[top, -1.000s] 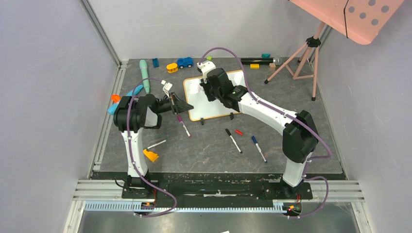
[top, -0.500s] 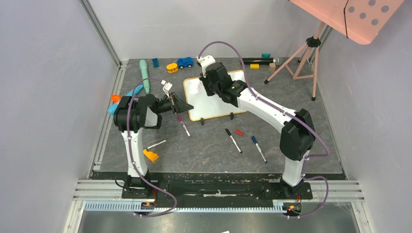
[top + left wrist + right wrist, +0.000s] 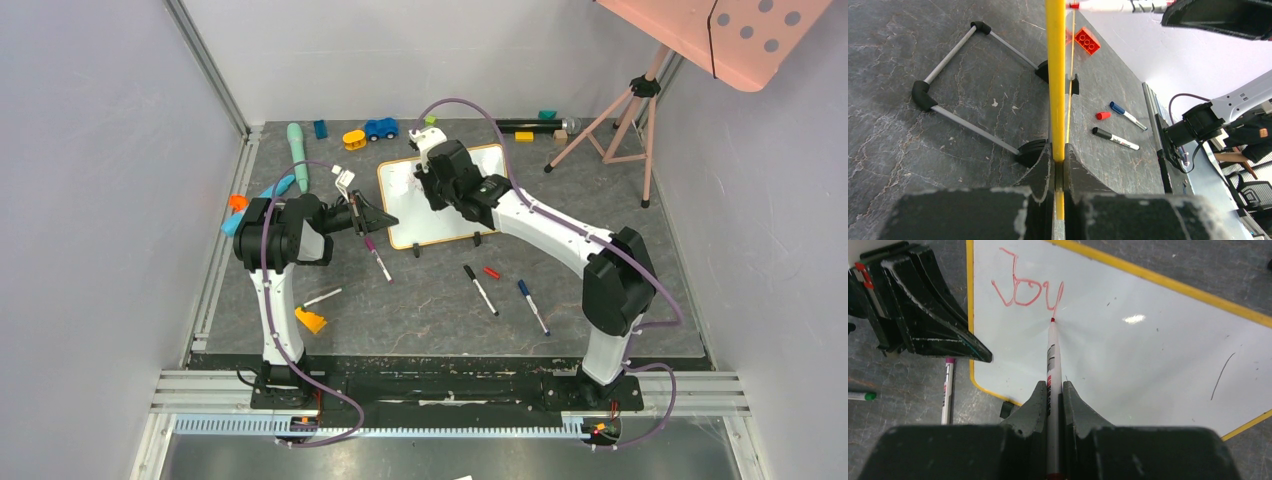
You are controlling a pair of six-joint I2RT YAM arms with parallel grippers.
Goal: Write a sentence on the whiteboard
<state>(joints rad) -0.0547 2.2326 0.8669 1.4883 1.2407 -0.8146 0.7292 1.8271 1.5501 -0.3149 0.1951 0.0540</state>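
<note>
The whiteboard [image 3: 428,228] stands tilted on the dark mat, and its white face fills the right wrist view [image 3: 1148,355]. The sentence stands as one red word, "Joy" [image 3: 1025,289], near the board's top-left corner. My right gripper [image 3: 432,178] is shut on a red marker [image 3: 1052,365]. The marker's tip touches the board at the tail of the "y". My left gripper [image 3: 386,218] is shut on the board's yellow-orange left frame edge [image 3: 1055,75]. It also shows in the right wrist view [image 3: 923,305].
A purple-capped marker [image 3: 378,258] lies beside the board's left corner. A black marker [image 3: 480,289], a red cap [image 3: 491,272] and a blue marker [image 3: 533,306] lie nearer me. Toys line the far and left edges. A tripod [image 3: 610,125] with a pink dotted panel [image 3: 740,35] stands far right.
My right gripper with the red marker moved a little toward the far edge of the board, then came back nearer. My left arm and the board have not moved.
</note>
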